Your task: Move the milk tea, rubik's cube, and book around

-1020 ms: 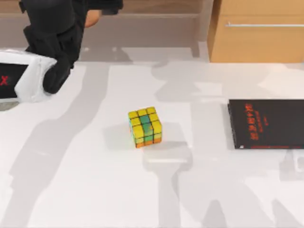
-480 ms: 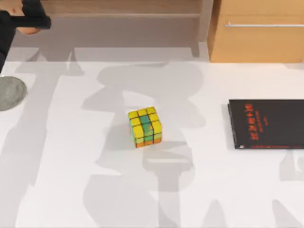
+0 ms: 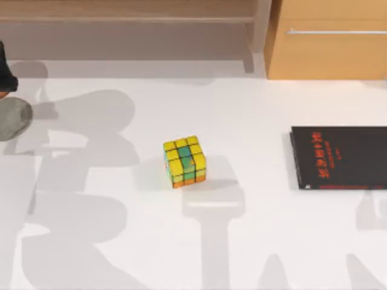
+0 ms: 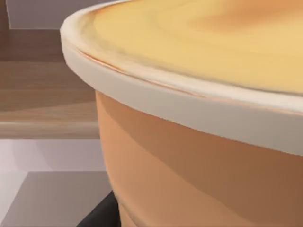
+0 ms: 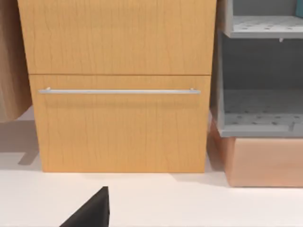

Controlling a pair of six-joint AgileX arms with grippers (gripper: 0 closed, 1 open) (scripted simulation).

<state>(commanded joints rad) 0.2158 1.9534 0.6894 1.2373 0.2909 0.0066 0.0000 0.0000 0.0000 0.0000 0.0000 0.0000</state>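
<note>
Milk tea (image 4: 199, 142) against left end effector (close)

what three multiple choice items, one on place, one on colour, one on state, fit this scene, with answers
1. Where on the table is the rubik's cube?
A. near the middle
B. on the black book
C. inside the drawer

2. What colour is the lettering on the black book?
A. white
B. red
C. green

3. How does the black book lie?
A. standing upright
B. open
C. flat and closed

Answers: 1 A, the cube sits alone mid-table; 2 B, red print on its cover; 3 C, only its cover faces up.
</note>
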